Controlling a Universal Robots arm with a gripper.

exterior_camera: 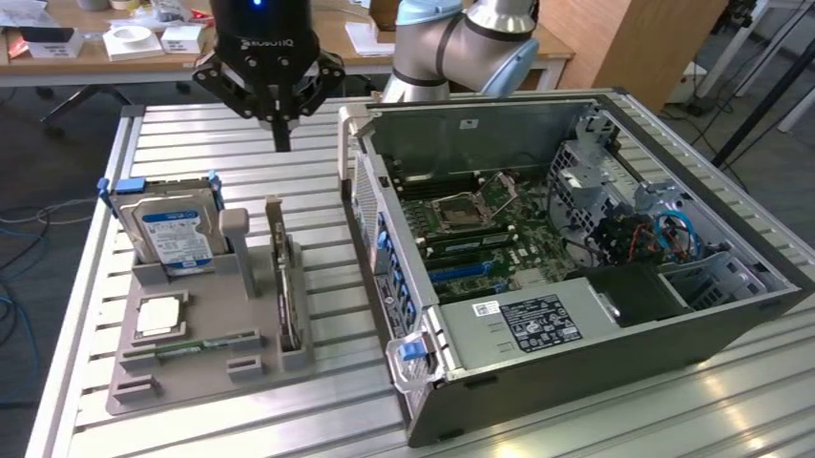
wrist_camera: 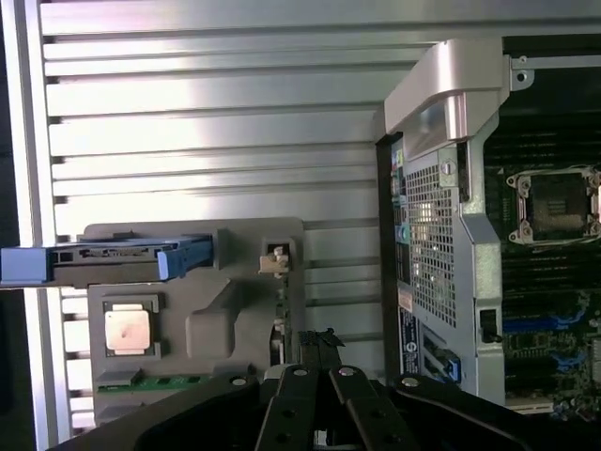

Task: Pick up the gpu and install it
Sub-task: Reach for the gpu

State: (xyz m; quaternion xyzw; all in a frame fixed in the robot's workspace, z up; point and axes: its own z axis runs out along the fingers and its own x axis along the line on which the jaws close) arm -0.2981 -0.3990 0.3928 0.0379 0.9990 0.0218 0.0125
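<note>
We see the hand [exterior_camera: 282, 140] clenched on nothing, hovering above the counter [exterior_camera: 178, 134] just beyond the gpu [exterior_camera: 289, 286], which stands in its grey holder [exterior_camera: 185, 382], not yet picked up or installed.

- The arm [exterior_camera: 446, 43] and the upper body of the gripper [exterior_camera: 282, 141] are cut off by the exterior view's top edge.
- The gpu [exterior_camera: 290, 286] stands edge-on in the holder [exterior_camera: 210, 305], so its face cannot be seen, and its lower edge is sunk in the slot.
- In the wrist view the fingers [wrist_camera: 289, 404] cover part of the gpu.
- In the wrist view the hard drive [wrist_camera: 103, 261] and the case [wrist_camera: 441, 103] run off the picture's edges.
- The print on the label [exterior_camera: 535, 320] is too small to read.
</note>
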